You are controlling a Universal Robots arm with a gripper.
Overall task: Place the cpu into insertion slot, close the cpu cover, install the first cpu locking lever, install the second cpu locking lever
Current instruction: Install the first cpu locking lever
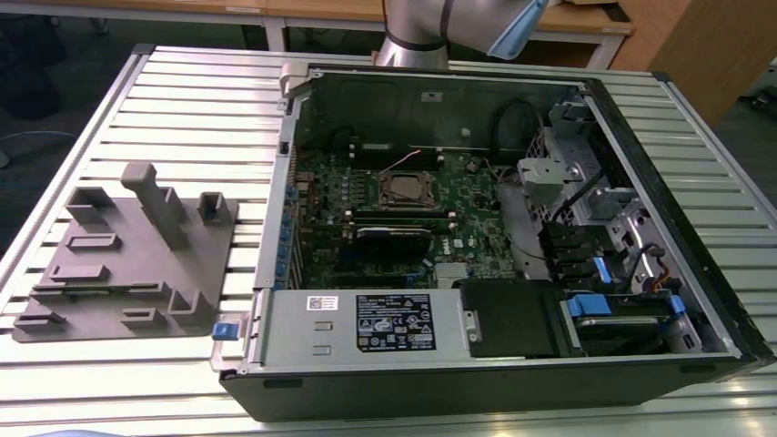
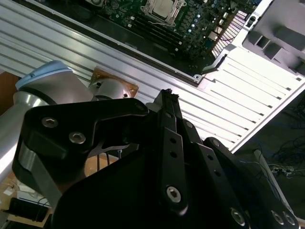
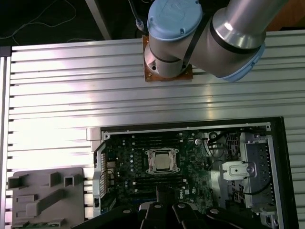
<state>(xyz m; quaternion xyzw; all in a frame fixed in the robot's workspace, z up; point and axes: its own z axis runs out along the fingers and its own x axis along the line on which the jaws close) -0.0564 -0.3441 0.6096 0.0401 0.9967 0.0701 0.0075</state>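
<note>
The insertion slot [image 1: 407,189] sits in the middle of the green motherboard inside the open computer case. In both wrist views its centre shows the dull silver top of the cpu [image 3: 163,161] [image 2: 163,9]. The thin metal cpu cover [image 3: 153,162] lies flat around the chip as a frame. How the locking levers stand is too small to tell. My gripper [image 3: 165,192] [image 2: 167,94] hangs high above the case, well clear of the socket. Its dark fingers [image 2: 170,124] are shut together, with nothing between them.
The case [image 1: 304,137] lies on a slatted aluminium table [image 1: 195,100]. A grey fixture block [image 1: 122,255] stands at the exterior view's left. The arm's base [image 3: 167,57] is bolted behind the case. A drive cage [image 1: 570,173] and cables fill the case's right side, with the power supply [image 1: 364,323] in front.
</note>
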